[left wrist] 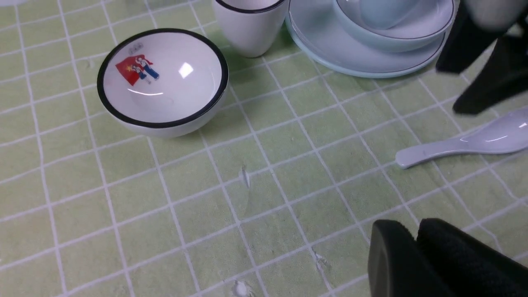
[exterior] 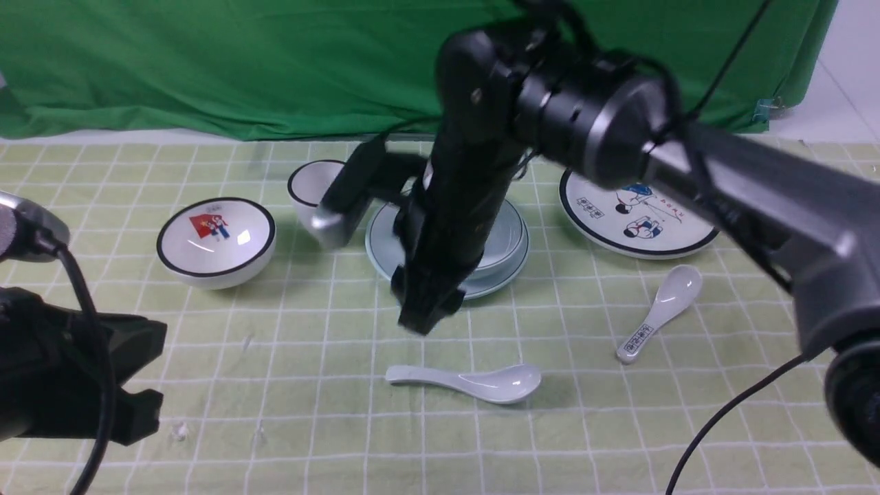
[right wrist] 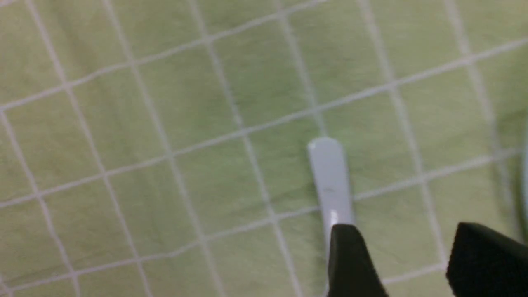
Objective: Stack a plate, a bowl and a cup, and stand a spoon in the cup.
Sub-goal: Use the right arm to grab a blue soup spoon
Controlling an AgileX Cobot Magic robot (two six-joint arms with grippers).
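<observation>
The spoon (exterior: pixel 474 382) lay flat on the green checked cloth (exterior: pixel 275 357), just in front of the stack; the plate (left wrist: pixel 330 53) carried the bowl (left wrist: pixel 396 39), and the cup (left wrist: pixel 381 12) sat inside the bowl; my right gripper (right wrist: pixel 406 247) hung over the spoon's handle, jaws spread wide and gripping nothing; my left gripper (left wrist: pixel 416 231) hovered off to the left, pads pressed together, near a picture bowl (left wrist: pixel 163 80) and a white cup (left wrist: pixel 249 24).
</observation>
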